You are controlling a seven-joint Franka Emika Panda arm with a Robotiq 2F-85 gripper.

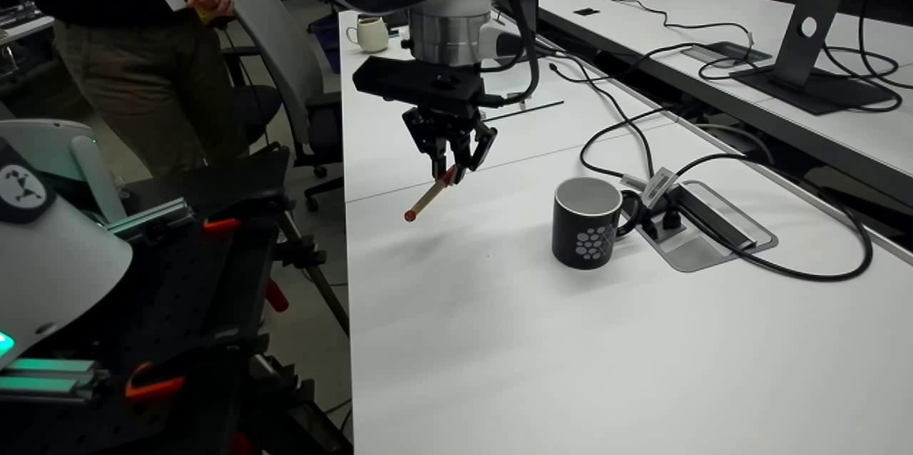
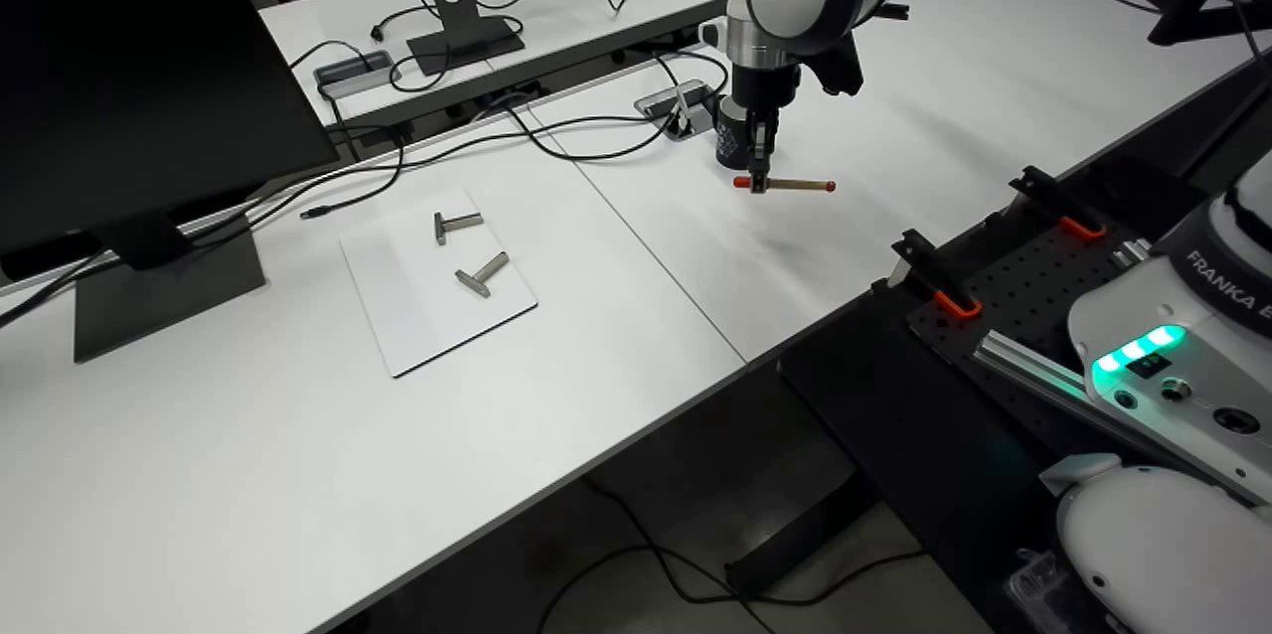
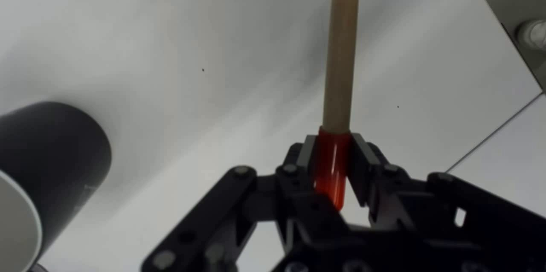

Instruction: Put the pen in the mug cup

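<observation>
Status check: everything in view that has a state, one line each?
gripper: closed on the pen
pen: gripped by one red end, held clear of the table
mug cup: upright, pen not inside
base lights: lit, green
cable plug: loose, unplugged
large monitor: face dark, power state unclear

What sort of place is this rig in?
Probably an office, or a lab fitted out like one: a large black flat-screen monitor stands on a long white smooth-topped desk, with a grey-backed office chair on casters nearby.
</observation>
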